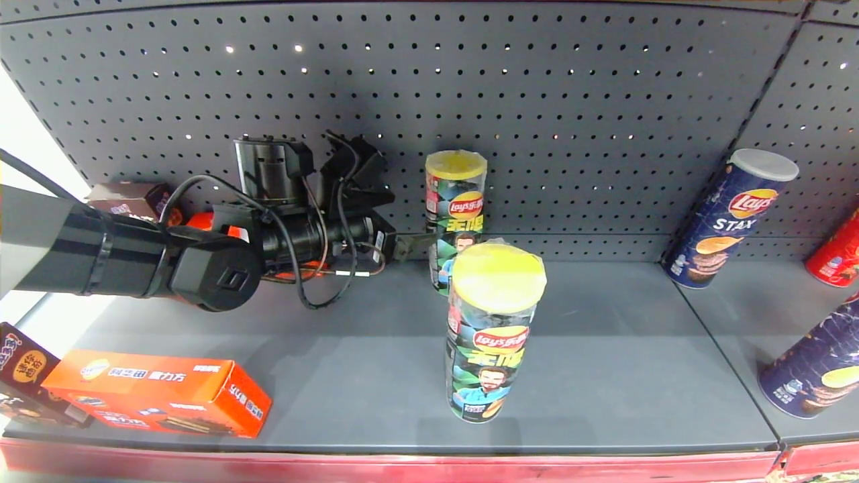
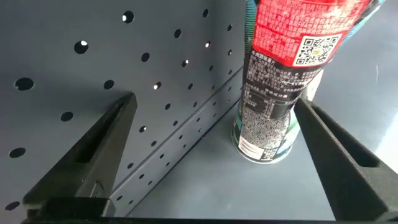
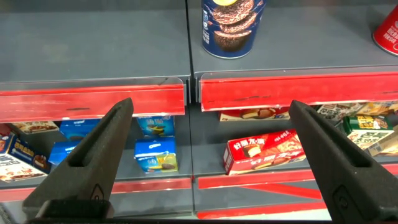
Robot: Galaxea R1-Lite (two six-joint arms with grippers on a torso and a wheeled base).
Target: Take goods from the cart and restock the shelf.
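Up on the big grey shelf [image 1: 604, 362], the front can [image 1: 493, 335] stands upright near the edge and the back can [image 1: 456, 201] stands by the holey wall [image 1: 537, 100]; both are tall chip cans with yellow lids. The left claw [image 2: 214, 106] is spread wide and holds nothing, and the back can stands just in front of it. The right claw [image 3: 211, 106] is wide apart and empty too, facing shelves with red edges [image 3: 93, 102].

Soft even light, white glare far left
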